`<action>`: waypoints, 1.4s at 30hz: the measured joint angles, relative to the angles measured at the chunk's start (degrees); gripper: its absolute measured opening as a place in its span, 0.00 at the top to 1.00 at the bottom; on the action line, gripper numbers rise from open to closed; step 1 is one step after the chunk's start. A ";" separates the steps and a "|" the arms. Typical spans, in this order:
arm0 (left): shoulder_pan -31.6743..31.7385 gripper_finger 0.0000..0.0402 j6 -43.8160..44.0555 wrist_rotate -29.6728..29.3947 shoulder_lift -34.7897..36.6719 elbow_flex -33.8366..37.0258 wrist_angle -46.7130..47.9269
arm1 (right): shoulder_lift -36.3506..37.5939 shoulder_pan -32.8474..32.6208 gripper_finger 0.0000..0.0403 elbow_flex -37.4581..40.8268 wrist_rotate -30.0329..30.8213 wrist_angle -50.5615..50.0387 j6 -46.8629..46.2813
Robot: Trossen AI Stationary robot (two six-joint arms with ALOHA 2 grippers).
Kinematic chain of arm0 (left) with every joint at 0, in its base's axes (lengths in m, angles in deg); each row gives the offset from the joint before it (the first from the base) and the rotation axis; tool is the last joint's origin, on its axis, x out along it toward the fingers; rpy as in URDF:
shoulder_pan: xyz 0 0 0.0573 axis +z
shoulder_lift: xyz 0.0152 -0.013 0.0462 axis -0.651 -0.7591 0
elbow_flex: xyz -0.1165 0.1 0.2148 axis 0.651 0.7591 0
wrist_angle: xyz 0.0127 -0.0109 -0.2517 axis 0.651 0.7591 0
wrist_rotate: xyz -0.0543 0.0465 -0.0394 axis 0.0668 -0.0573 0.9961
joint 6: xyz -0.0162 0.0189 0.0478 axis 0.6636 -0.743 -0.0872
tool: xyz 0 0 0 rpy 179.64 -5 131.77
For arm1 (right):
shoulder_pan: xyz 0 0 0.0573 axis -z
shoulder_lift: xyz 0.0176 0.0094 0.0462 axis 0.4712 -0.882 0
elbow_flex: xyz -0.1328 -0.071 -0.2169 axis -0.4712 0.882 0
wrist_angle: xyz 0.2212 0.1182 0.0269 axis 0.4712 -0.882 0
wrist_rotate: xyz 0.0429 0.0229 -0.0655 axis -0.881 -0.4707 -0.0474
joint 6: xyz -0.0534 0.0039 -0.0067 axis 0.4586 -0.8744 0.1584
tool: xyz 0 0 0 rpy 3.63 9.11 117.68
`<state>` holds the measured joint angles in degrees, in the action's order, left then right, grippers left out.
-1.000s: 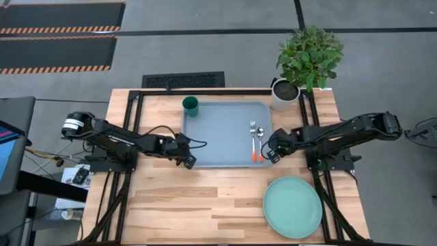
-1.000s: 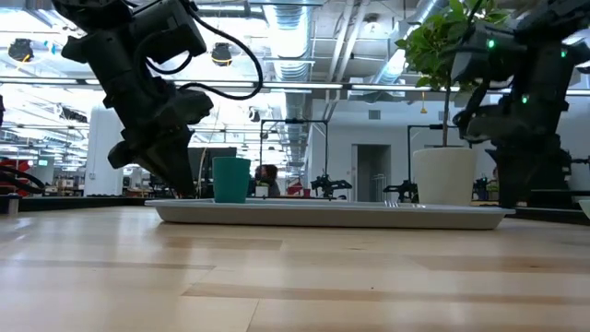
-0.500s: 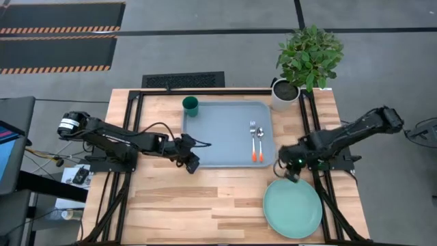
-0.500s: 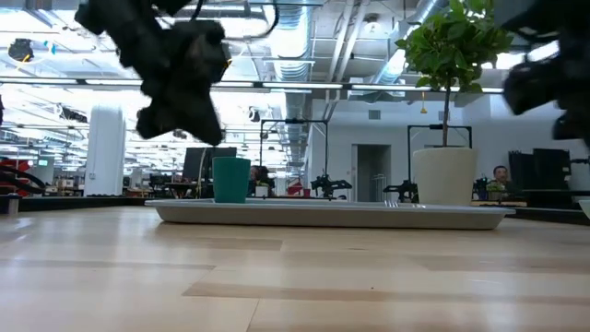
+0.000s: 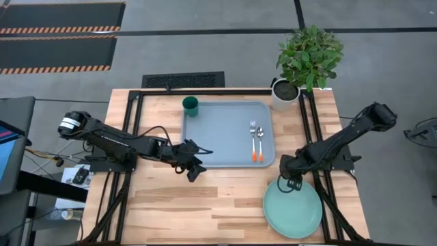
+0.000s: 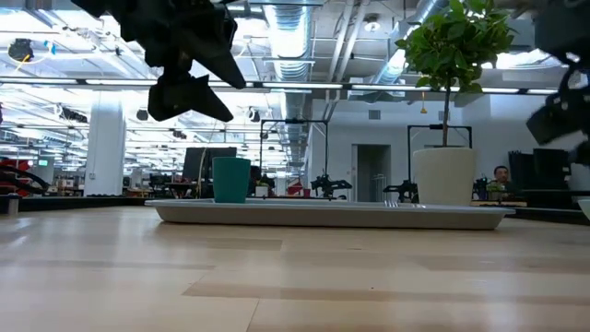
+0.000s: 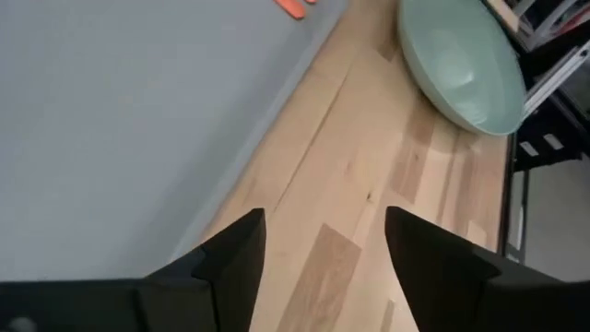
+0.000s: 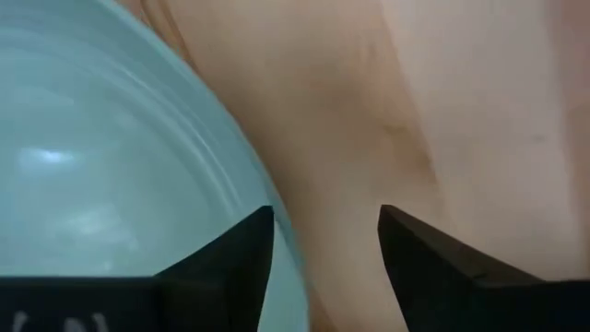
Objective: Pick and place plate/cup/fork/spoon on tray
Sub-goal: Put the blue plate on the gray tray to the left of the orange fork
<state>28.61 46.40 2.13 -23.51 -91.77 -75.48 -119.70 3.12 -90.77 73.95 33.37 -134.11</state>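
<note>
The plate [image 5: 293,207] lies alone on the worktop [image 5: 177,205], just off the tray's [image 5: 218,137] near right corner, while the cup [image 5: 190,105], the fork [image 5: 252,130] and the spoon [image 5: 259,133] are already on the tray. The plate is judged stiff, fairly light and smooth, so a slip is likely unless it is taken at the raised rim, one finger above and one beneath the edge nearest the tray. The right gripper [image 8: 323,242] is seen with its jaws spread wide and empty, one finger over the plate's rim. The left gripper [image 7: 323,254], equally wide and empty, hangs over the tray's near edge. Compared with a second ago, both sets of jaws have been opened from nearly shut, and the right gripper has been carried from beside the spoon down to the plate.
</note>
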 joint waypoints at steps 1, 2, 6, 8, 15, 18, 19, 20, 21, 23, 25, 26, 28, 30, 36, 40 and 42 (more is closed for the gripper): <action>0.00 0.47 0.25 0.07 0.02 0.00 -0.06 | -0.35 0.14 0.47 0.74 -0.73 1.24 -0.42; 0.00 0.47 0.26 0.08 0.03 0.00 0.11 | -0.72 0.37 0.47 1.29 -1.65 2.10 -0.64; 0.00 0.47 0.28 0.13 0.02 0.00 0.41 | -1.63 0.26 0.58 1.51 -2.26 2.44 -1.13; 0.00 0.47 0.33 0.15 0.02 0.00 0.49 | -1.62 0.26 0.70 1.51 -2.46 2.54 -2.02; 0.00 0.47 1.87 0.13 0.02 0.00 0.49 | -1.41 0.24 0.95 1.31 -5.05 4.39 -6.04; 0.00 0.47 2.56 0.84 0.02 0.00 0.07 | -1.44 -0.34 0.98 -0.16 -4.29 5.00 -7.40; 0.00 0.47 2.88 1.36 0.02 0.00 -0.59 | -1.37 -0.63 0.98 -1.24 -3.59 5.04 -7.85; -0.01 0.47 3.42 1.95 0.04 0.00 -1.00 | -1.24 -0.76 0.98 -2.53 -2.65 5.05 -8.47; -0.02 0.47 4.19 2.28 0.04 0.00 -1.07 | -1.19 -0.87 0.98 -3.97 -1.47 4.92 -9.46; -0.02 0.47 6.89 2.66 0.04 0.00 -1.49 | -1.26 -0.85 0.98 -6.99 2.22 3.28 -11.81; -0.04 0.47 11.14 2.15 0.04 0.00 -2.28 | -1.26 -0.70 0.99 -10.24 6.15 0.43 -14.15; -0.02 0.47 13.35 1.68 0.04 0.00 -2.53 | -1.43 -0.50 0.99 -11.72 8.42 -0.95 -15.49; -0.02 0.47 16.95 0.29 0.04 0.02 -4.48 | -2.13 0.26 0.99 -14.39 12.74 -2.85 -17.71; -0.02 0.47 18.62 -1.37 0.04 0.02 -7.18 | -2.74 1.39 0.99 -16.62 15.69 -3.71 -18.91; -0.02 0.47 10.84 -5.05 0.06 0.02 -14.60 | -6.67 5.74 0.99 -20.43 17.74 -0.94 -15.75; -0.02 0.47 4.34 -6.42 0.04 0.02 -14.74 | -9.29 7.76 0.99 -22.86 17.74 1.59 -11.75; -0.02 0.47 2.85 -6.73 0.04 0.02 -13.73 | -10.49 8.48 0.99 -24.07 17.74 2.54 -10.15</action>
<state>28.59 49.24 -4.60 -23.47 -91.75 -89.20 -130.20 11.60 -114.84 91.69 35.91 -144.26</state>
